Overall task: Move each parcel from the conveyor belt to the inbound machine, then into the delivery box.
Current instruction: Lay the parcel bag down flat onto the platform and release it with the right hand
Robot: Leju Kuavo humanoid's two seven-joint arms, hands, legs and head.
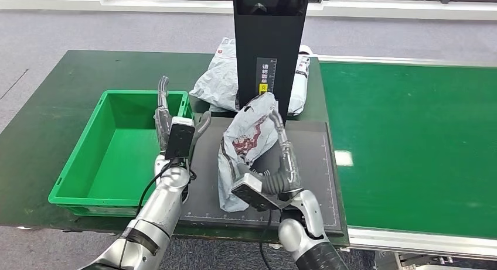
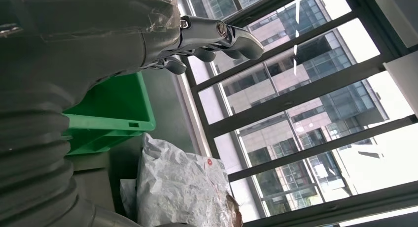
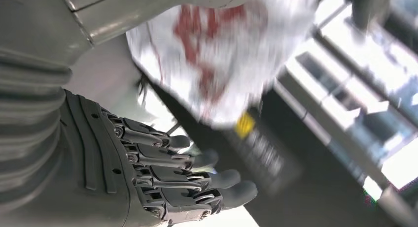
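A crumpled grey parcel [image 1: 249,141] with a red print stands on edge on the inbound machine's black platform [image 1: 316,176]. My right hand [image 1: 284,159] is against the parcel's right side with its fingers stretched straight up along it. In the right wrist view the blurred parcel [image 3: 222,49] lies by the thumb, and the spread fingers [image 3: 197,182] are apart from it. My left hand [image 1: 176,120] is raised between the green delivery box [image 1: 82,164] and the platform, with its fingers [image 2: 217,35] apart and empty. A second grey parcel [image 1: 217,77] lies behind the machine's tower [image 1: 269,41].
The green conveyor belt [image 1: 410,141] runs along the right of the platform. The delivery box [image 2: 113,113] has nothing in it. The second parcel [image 2: 172,187] lies close to the box's far corner. Grey floor and windows lie beyond the table.
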